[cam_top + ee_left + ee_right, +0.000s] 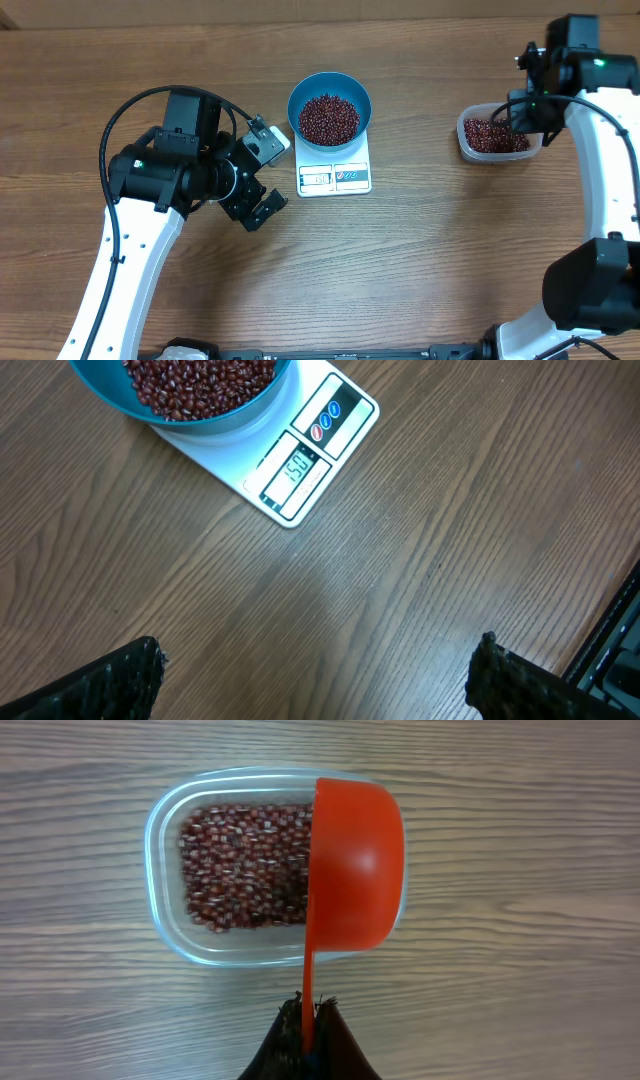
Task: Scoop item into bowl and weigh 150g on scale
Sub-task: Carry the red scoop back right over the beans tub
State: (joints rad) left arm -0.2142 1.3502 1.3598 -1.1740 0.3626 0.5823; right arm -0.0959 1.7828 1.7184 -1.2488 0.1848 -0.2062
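A blue bowl (330, 84) sits on top of a white scale (335, 178) in the middle of the wooden surface (420, 260). The bowl is full of small dark red beans (329, 118).

From above, the scale's little screen is too small to read. The left wrist camera sees it much better, and the screen looks like it says 150. That camera shows only the near part of the bowl.

The left hand (315, 670) is wide open and holds nothing. Its two black fingers (120, 680) show at the bottom corners of the left wrist view, far apart, with bare wood between them. From above, this hand is near the scale's left side and does not touch it.

The right hand (310, 1032) is closed tight on the thin handle of a red-orange scoop (355, 870). Only the right wrist camera shows the scoop. From above, the arm hides it.

The scoop hangs over the right end of a clear tub (160, 850). More beans (240, 870) lie in the tub. Only the scoop's smooth outside shows, so I cannot tell if anything is in it.

From above, the tub is well apart from the bowl, out by the right edge of the surface.
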